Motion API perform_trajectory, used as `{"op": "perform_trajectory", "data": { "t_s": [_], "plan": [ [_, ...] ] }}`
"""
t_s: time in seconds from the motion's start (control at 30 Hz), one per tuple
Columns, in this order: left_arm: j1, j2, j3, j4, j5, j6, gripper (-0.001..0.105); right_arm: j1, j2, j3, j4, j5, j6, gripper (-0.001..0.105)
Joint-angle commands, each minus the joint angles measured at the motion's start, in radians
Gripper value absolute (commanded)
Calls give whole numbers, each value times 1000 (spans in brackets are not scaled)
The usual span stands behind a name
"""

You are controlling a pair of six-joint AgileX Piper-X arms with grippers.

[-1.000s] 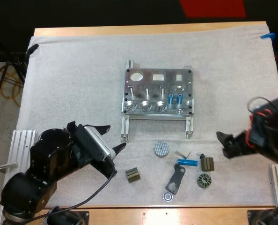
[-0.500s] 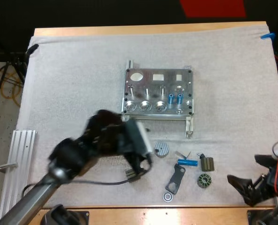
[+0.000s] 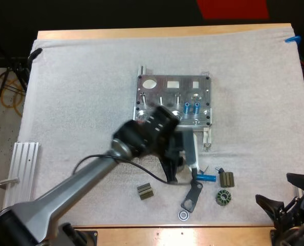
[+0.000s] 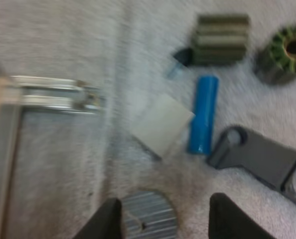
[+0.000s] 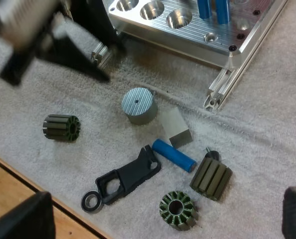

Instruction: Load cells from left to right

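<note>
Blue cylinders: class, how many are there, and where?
3. Two blue cylinders stand in the metal fixture; a third lies on the mat. The left arm covers part of the fixture, so more may hide.

blue cell (image 3: 205,178) lying flat, metal fixture (image 3: 172,84) nearby

- Ribbed grey disc (image 4: 147,215), just beside the loose blue cell (image 4: 203,114): cut off at the frame edge between my left fingers (image 4: 105,224); from above, hidden under my left gripper (image 3: 181,173).
- Black bracket (image 4: 260,159), at the cell's end: ring end cut off in my left wrist view.
- White block (image 3: 202,168), beside the cell: partly covered from above.
</note>
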Motion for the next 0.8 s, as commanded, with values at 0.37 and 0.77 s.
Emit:
{"op": "perform_trajectory", "data": {
  "t_s": [0.37,0.77],
  "plan": [
    [-141,183,-18,-19,-174,-17,39,1,-5,-2,-4,-1,4,89],
    [-141,227,-35,-14,-130,-69,23,1,-5,-2,-4,-1,4,89]
  ]
}}
